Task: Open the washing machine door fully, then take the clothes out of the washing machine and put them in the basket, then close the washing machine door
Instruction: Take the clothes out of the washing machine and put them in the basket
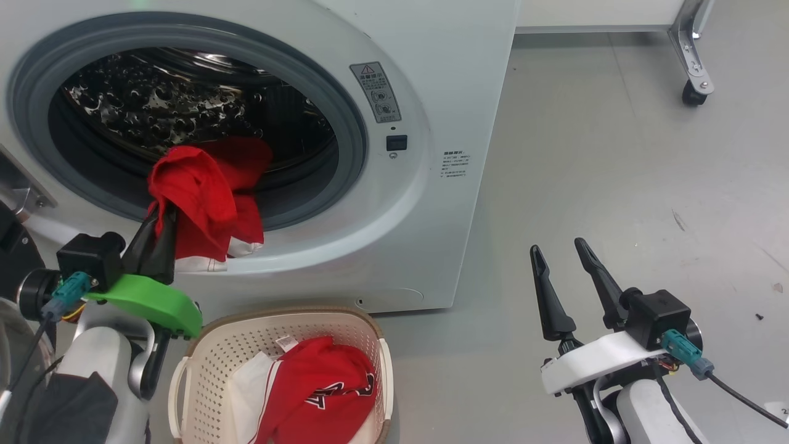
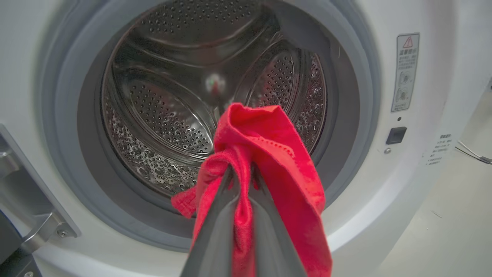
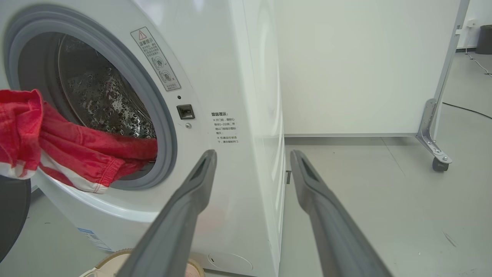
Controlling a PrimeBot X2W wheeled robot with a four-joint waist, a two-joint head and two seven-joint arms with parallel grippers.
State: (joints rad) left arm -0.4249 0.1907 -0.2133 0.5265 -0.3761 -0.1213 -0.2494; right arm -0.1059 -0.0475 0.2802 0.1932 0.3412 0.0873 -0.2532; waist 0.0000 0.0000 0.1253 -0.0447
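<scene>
Left gripper [image 2: 242, 174] pinched on garment [image 2: 284, 165] at drum [image 2: 165, 115] lip; soft, limp, light, so we'd grip bunched folds. Right gripper [image 1: 558, 246] wide, empty.

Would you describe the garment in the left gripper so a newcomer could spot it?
On the white washing machine, find the round grey-ringed opening. Trailing over its lower lip is a red garment with white trim, pinched by the left gripper. Unlike the red clothes in the basket, it hangs from the drum.
</scene>
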